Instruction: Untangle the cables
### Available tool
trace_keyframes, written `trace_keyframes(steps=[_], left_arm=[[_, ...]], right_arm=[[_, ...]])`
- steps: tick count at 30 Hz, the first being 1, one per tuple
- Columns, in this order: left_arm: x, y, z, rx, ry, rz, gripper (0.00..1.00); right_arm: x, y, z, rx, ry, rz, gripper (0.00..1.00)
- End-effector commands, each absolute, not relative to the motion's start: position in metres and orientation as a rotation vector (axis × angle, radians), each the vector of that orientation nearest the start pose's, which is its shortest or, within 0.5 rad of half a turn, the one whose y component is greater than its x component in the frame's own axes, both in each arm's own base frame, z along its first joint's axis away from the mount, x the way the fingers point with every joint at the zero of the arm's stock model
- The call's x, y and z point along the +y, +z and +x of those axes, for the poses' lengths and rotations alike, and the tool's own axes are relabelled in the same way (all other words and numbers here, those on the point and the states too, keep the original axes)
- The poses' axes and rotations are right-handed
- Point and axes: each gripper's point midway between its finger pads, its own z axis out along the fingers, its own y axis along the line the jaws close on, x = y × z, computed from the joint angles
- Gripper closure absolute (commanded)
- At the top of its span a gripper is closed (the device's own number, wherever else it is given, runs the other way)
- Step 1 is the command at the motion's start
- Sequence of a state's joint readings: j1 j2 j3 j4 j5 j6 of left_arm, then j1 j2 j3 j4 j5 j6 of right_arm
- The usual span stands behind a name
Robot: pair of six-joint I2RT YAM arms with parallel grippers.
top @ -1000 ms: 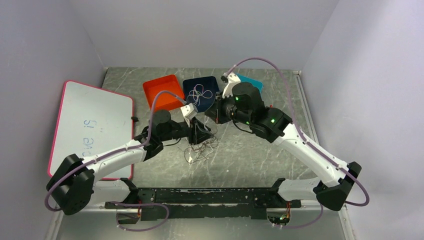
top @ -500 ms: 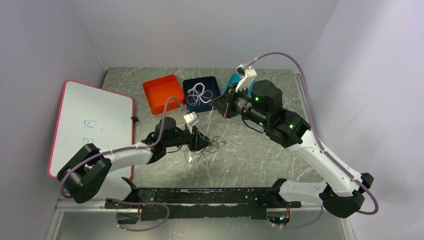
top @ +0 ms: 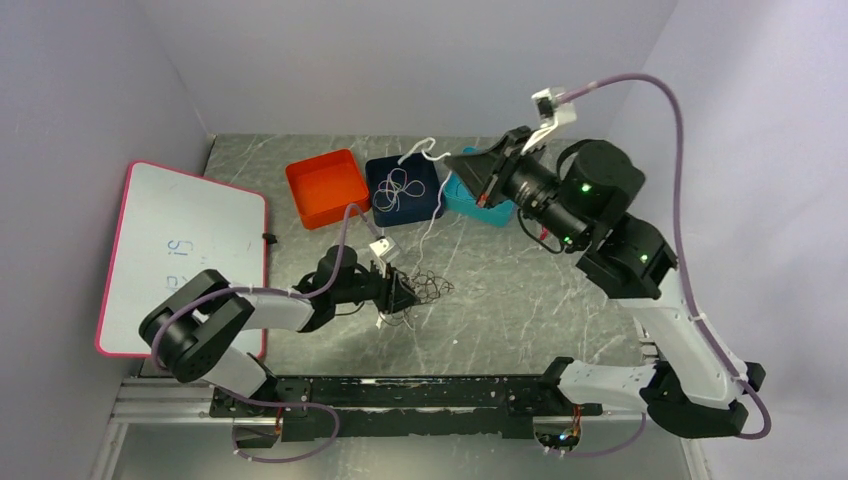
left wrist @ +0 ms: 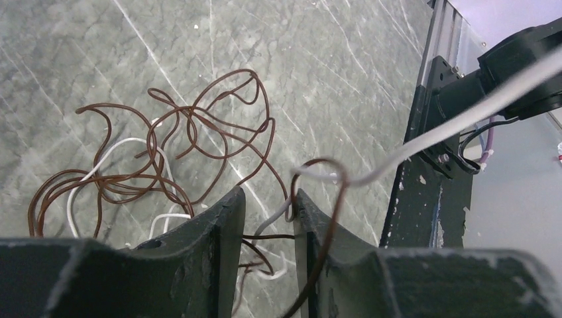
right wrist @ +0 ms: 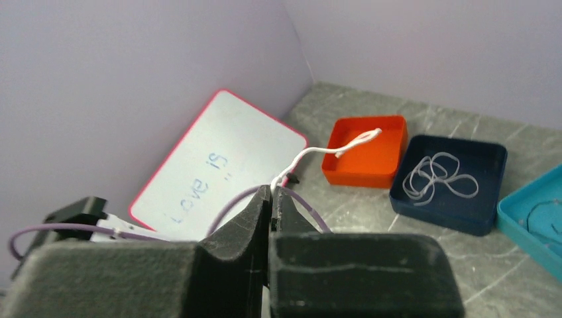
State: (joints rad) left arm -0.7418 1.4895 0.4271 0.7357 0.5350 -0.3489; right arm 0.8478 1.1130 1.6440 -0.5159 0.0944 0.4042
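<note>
A tangle of brownish-red cables [top: 424, 290] with white strands lies mid-table. My left gripper [top: 403, 292] is low at its left edge. In the left wrist view the left gripper [left wrist: 265, 202] stands open, with brown cable [left wrist: 199, 132] and white strands crossing the gap unpinched. A white cable [left wrist: 431, 136] runs taut up to the right. My right gripper [top: 455, 162] is raised over the trays, shut on that white cable [top: 424, 236]. In the right wrist view the right gripper [right wrist: 272, 192] is shut, and the white cable's free end [right wrist: 344, 147] curls out past its tips.
At the back stand an orange tray [top: 325, 187], a navy tray [top: 386, 175] holding a coiled white cable [top: 400, 188], and a teal tray [top: 470, 198]. A pink-rimmed whiteboard [top: 175, 250] lies at the left. Walls close in on three sides.
The right arm has risen and swung back to the right, drawing the white cable up out of the tangle. The left gripper came down low at the tangle.
</note>
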Motion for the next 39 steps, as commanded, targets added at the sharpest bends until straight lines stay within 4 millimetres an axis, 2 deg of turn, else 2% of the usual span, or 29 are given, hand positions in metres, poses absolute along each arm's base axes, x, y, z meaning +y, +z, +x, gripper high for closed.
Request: trace_keyframes(steps=[1, 14, 21, 28, 31, 34, 39], left_arm=[[-0.326, 0.089, 0.202, 1.841, -1.235, 0.777, 0.62], [-0.319, 0.069, 0.198, 1.907, -1.204, 0.773, 0.62], [-0.315, 0.059, 0.196, 1.934, -1.198, 0.757, 0.63], [-0.308, 0.053, 0.193, 1.957, -1.173, 0.741, 0.63], [-0.304, 0.051, 0.191, 1.975, -1.162, 0.735, 0.63], [-0.3, 0.053, 0.192, 1.989, -1.129, 0.72, 0.62], [-0.292, 0.065, 0.201, 2.012, -1.035, 0.683, 0.56]], right_arm=[[0.235, 0.528, 0.216, 1.522, 0.885, -0.274, 1.0], [0.183, 0.601, 0.211, 1.308, 0.756, -0.17, 1.0], [0.159, 0.625, 0.209, 1.224, 0.68, -0.125, 1.0], [0.141, 0.638, 0.212, 1.198, 0.587, -0.093, 1.0], [0.141, 0.632, 0.221, 1.241, 0.533, -0.092, 1.0], [0.151, 0.619, 0.236, 1.32, 0.474, -0.117, 1.0], [0.189, 0.569, 0.271, 1.471, 0.372, -0.229, 1.0]])
